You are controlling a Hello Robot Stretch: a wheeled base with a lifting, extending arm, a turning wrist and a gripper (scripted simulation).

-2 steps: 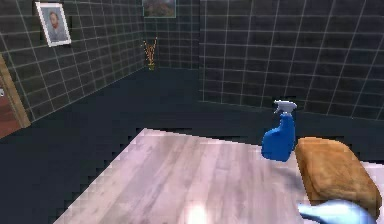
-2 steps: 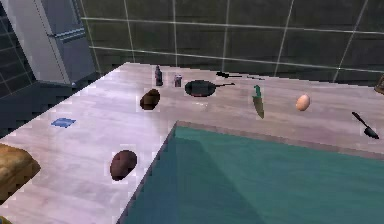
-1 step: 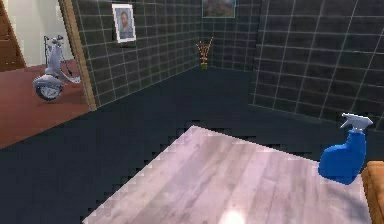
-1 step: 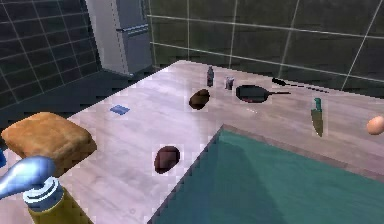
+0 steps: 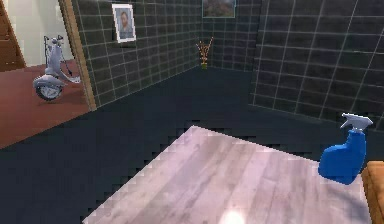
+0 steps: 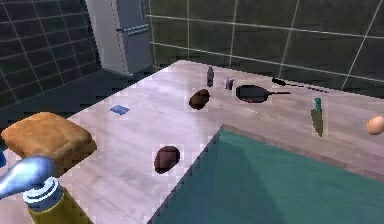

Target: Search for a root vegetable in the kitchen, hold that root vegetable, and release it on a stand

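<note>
On counter (image 6: 150, 105): far brown lump (image 6: 199, 98), near brown lump (image 6: 167, 158), prob. potatoes.

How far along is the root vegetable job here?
Done: the search, seemingly; two brown potato-like lumps lie on the counter, the far lump near the frying pan, the near lump by the counter's inner edge. In hand: probably lining up. Left: both rest on the counter, so pickup and release on a stand remain.

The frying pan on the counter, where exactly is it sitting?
In the arm side view, the black frying pan lies toward the counter's far side, between a brown potato on its left and a knife on its right.
</note>
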